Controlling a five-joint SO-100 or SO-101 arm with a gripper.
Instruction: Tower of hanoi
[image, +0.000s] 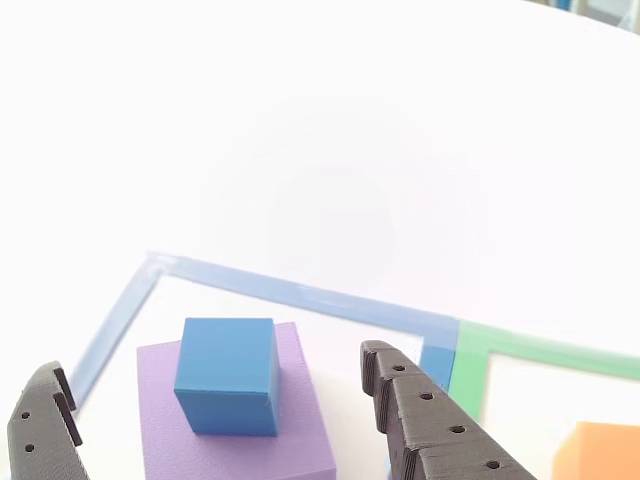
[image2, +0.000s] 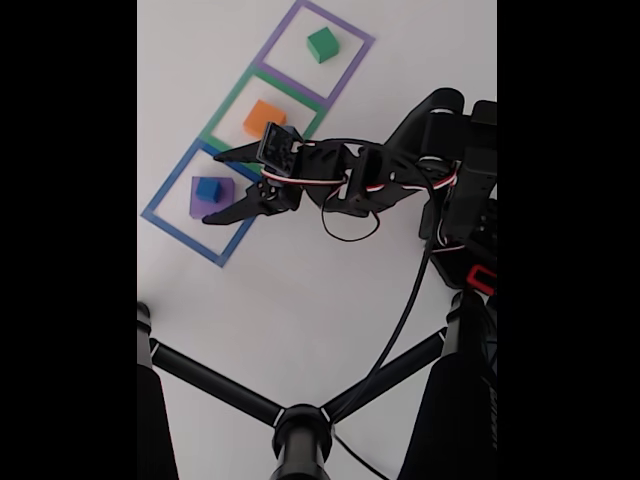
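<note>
The end effector (image2: 222, 184) hangs spread wide, fingers apart on either side of the small matte blue plastic cube (image: 228, 374), which sits atop the large purple plastic block (image: 300, 430) inside the blue taped outline (image: 290, 291) on the white tabletop (image2: 300, 300).

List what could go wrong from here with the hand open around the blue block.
1. The blue block sits near the middle of the purple block, but a closing hand might nudge it off the edge.
2. The fingers hang above the purple block; descending further may push it across the blue taped outline.
3. The orange block lies close by and could be clipped.
</note>
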